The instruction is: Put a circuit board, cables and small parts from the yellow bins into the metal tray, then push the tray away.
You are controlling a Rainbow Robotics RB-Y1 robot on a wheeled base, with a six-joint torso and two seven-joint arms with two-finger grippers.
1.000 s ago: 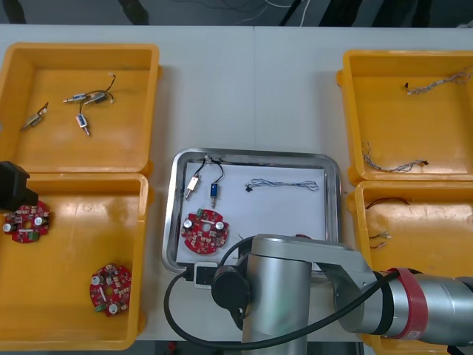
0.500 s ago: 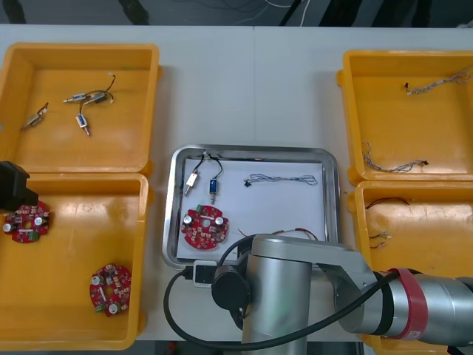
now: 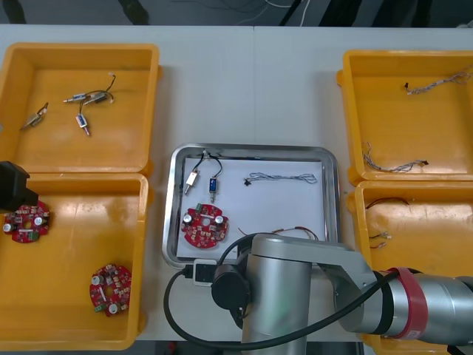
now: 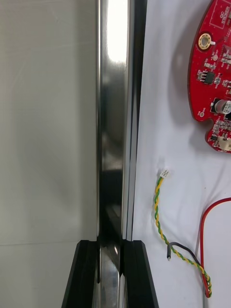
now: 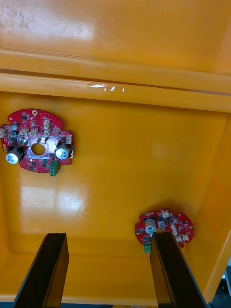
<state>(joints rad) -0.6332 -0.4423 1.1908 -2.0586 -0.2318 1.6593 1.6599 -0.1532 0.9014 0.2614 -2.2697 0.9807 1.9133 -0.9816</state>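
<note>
Our right end effector (image 4: 110, 244) pinches the near rim of the tray (image 4: 113, 96), which sits mid-desk (image 3: 251, 89) between the bins (image 3: 81, 103). We judge loading done and the push the step in hand: drive straight and slow, low along the desk, so the thin rim can't slip or the tray yaw into a bin. The rim is mirror-bright, hard and slick. On the matte white liner (image 3: 295, 211) lie a round red board (image 3: 203, 227), thin twisted cables (image 3: 282, 179) and small parts (image 3: 194, 181). The left end effector (image 5: 108, 237), spread, hangs over the boards (image 5: 38, 139) in the near left bin.
</note>
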